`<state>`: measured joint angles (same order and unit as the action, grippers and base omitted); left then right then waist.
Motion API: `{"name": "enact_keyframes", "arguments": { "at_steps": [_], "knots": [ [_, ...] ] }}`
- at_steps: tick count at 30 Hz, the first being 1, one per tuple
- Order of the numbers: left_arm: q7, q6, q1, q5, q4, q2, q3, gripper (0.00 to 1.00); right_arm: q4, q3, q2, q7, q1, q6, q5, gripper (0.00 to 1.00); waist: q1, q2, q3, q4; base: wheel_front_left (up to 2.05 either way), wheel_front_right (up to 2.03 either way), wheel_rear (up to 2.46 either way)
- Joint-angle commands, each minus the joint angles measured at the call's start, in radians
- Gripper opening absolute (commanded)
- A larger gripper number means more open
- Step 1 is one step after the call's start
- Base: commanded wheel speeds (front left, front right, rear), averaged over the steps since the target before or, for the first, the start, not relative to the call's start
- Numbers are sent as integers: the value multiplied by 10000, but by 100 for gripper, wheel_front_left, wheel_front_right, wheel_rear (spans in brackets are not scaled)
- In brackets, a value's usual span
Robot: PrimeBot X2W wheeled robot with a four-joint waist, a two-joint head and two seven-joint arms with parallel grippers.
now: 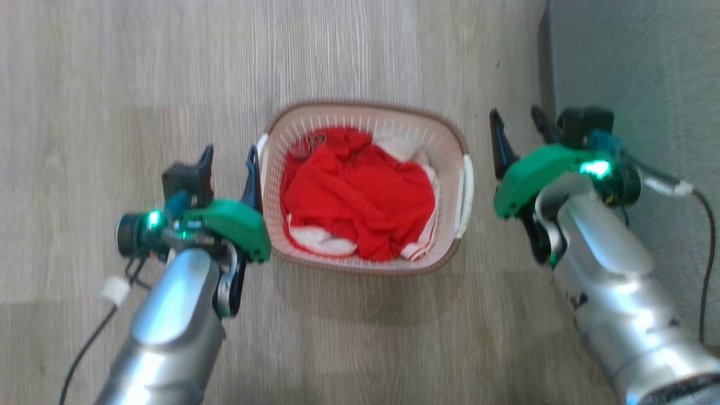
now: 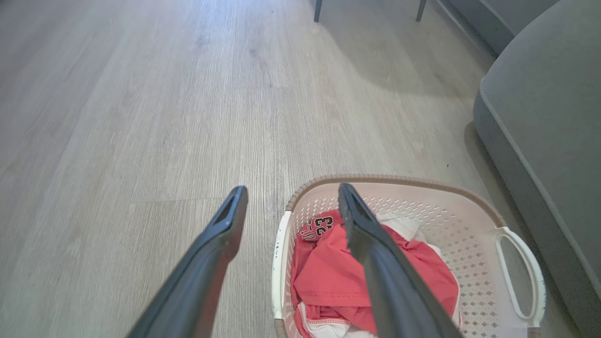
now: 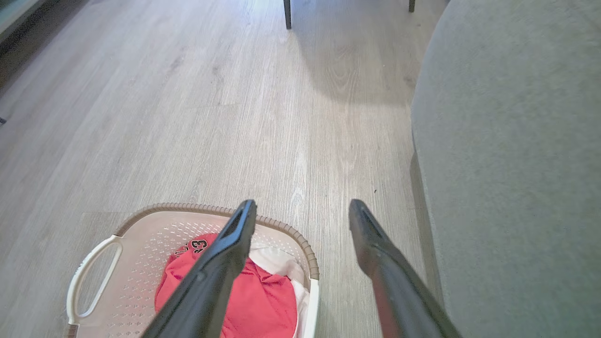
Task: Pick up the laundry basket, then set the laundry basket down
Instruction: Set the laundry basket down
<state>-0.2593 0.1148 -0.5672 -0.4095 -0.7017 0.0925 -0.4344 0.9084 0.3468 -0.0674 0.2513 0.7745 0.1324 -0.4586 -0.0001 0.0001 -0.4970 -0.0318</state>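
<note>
Left gripper (image 1: 229, 164): fingers spread wide, empty. Just inboard of its inner finger (image 1: 252, 171) is the laundry basket (image 1: 343, 121), standing on the floor (image 1: 112, 67), long axis running gripper to gripper. Right gripper (image 1: 518, 132): likewise wide, empty, farther from its handle (image 1: 467, 197).

Silver forearms (image 1: 169, 320), green wrists (image 1: 236, 225), lit LEDs (image 1: 595, 167)
</note>
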Motion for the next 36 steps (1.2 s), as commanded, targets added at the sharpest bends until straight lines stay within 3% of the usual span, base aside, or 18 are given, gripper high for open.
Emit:
{"name": "enact_keyframes", "arguments": {
  "at_steps": [1, 7, 18, 27, 36],
  "knots": [
    [-24, -51, 632, 395, 702, 242, 581, 100, -665, -81, 171, 104, -791, -17, 181, 100, 1, -1, 1153, 108, 0, 0, 0],
    [-24, -351, 2121, 1165, 2423, 33, 1418, 100, -2120, -642, 172, 104, -2354, -17, 484, 100, 1, -1, 2390, 123, 0, 0, 0],
    [-24, -487, 4321, 1907, 4132, -225, 2281, 100, -4481, -1315, 172, 104, -4647, -17, 825, 100, 1, -1, 3797, 164, 0, 0, 0],
    [-24, -396, 5620, 2124, 5161, -353, 2625, 100, -6267, -1722, 172, 105, -6298, -17, 1206, 100, 1, -1, 4345, 169, 0, 0, 0],
    [-24, -326, 6292, 2302, 5662, -390, 2837, 100, -7220, -1999, 172, 105, -7184, -17, 1356, 100, 1, -1, 4557, 219, 0, 0, 0]
  ]
}}
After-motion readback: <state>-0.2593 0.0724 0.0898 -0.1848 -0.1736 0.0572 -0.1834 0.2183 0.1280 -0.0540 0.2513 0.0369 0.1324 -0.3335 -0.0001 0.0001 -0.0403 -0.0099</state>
